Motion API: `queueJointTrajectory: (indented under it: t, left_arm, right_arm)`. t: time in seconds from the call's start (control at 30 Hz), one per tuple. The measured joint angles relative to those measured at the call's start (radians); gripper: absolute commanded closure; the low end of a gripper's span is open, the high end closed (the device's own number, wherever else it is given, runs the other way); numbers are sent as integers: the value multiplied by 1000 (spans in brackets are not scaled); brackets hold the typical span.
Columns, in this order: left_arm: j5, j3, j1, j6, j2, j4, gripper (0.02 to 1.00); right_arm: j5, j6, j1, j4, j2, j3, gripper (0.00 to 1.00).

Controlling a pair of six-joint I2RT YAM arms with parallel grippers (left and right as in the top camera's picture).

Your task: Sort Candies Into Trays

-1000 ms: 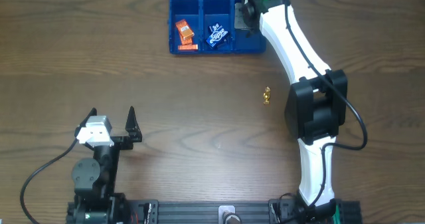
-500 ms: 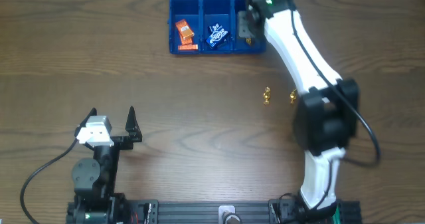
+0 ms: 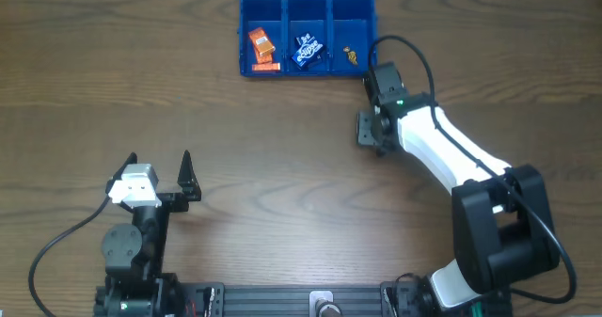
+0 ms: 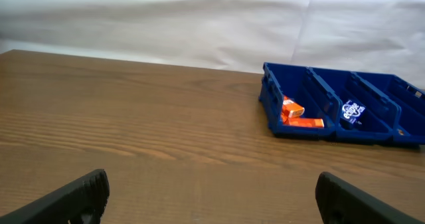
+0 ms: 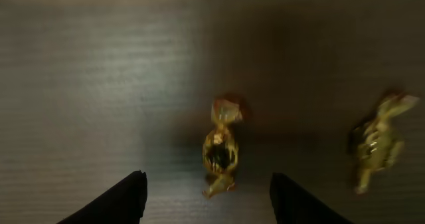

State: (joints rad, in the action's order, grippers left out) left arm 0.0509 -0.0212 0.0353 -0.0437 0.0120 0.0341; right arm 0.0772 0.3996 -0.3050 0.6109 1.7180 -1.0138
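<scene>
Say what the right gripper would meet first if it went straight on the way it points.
Probably the gold candy lying on the table between the right gripper's open fingers; depth is unclear. A second gold candy lies outside that line.

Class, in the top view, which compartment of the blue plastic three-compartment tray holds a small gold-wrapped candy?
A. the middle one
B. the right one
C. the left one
B: the small gold-wrapped candy lies in the right compartment of the blue plastic tray, while the orange-wrapped candies lie in the left one and the blue-wrapped candy in the middle one.
</scene>
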Motion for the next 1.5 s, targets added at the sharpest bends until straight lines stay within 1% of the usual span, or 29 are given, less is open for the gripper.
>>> queueJointTrajectory:
  t: [0.4,0.47,0.6,0.8,1.0,1.2,1.3,1.37,1.43,1.47,1.5]
  left_arm:
    - [0,0,0,0,0,0,23]
    - [0,0,0,0,0,0,20]
    - [0,0,0,0,0,0,20]
    - [0,0,0,0,0,0,23]
    - [0,0,0,0,0,0,20]
    - [0,0,0,0,0,0,23]
    - [0,0,0,0,0,0,20]
    - [0,0,0,0,0,0,20]
    - [0,0,0,0,0,0,23]
    - [0,0,0,0,0,0,20]
    - [0,0,0,0,0,0,20]
  right_arm:
    - [-17,9,28,-77,69,20,382]
    - [-18,10,30,-79,69,20,406]
    - [-16,11,30,-81,69,20,424]
    - [-10,14,31,-86,76,20,529]
    - [7,19,32,-96,80,20,739]
    - [7,17,32,-100,80,20,825]
    - [6,26,27,-97,77,20,836]
    - [4,31,3,-74,52,21,836]
    - [5,34,-53,-26,-35,9,836]
    - [9,33,-76,0,-85,-14,836]
    - [20,33,-98,77,-128,-92,833]
